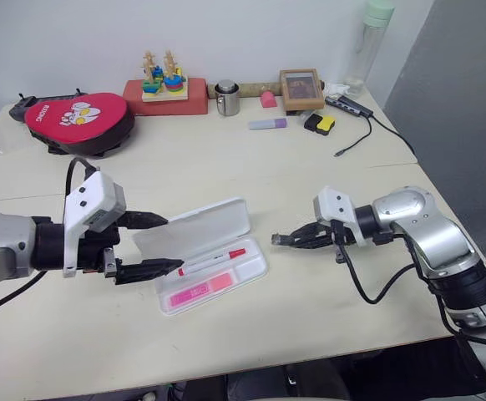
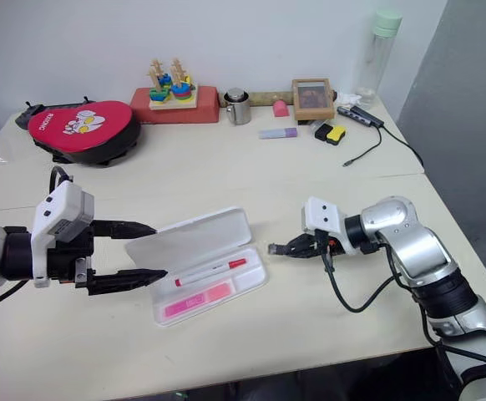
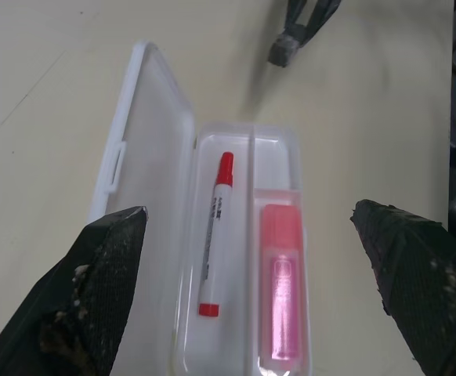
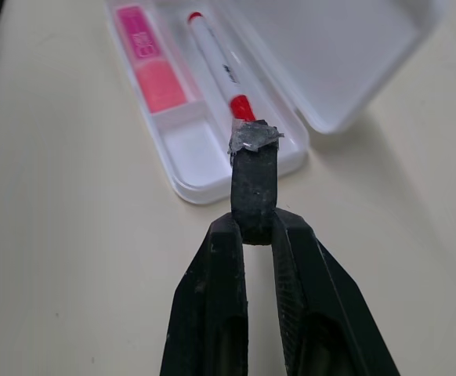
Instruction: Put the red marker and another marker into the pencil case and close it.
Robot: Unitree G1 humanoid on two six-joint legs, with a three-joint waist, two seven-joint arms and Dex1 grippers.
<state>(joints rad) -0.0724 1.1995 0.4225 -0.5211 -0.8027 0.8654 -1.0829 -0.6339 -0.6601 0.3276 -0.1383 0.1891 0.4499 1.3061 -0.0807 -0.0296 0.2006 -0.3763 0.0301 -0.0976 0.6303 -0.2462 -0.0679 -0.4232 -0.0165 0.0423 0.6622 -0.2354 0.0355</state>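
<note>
- The case (image 1: 214, 259) lies open on the table (image 1: 326, 309) between the two arms, its lid (image 1: 194, 230) tipped back toward the far side.
- The red marker (image 1: 213, 262) already lies in the case's long compartment, beside the lid hinge.
- The pink highlighter (image 1: 199, 289) sits in the near compartment, just beside the red marker; both look fully inside, so the loading part seems done.
- Left to do, as I judge it: swing the lid down and press it shut.
- The left gripper (image 1: 151, 244) has its fingers wide apart and holds nothing; it hovers at the case's left end, one finger near the lid, the other by the tray's edge.
- The right gripper (image 1: 283, 240) has its fingers closed on a small dark block, off the case's right end and apart from it.
- The left gripper looks better placed to push the lid over.
</note>
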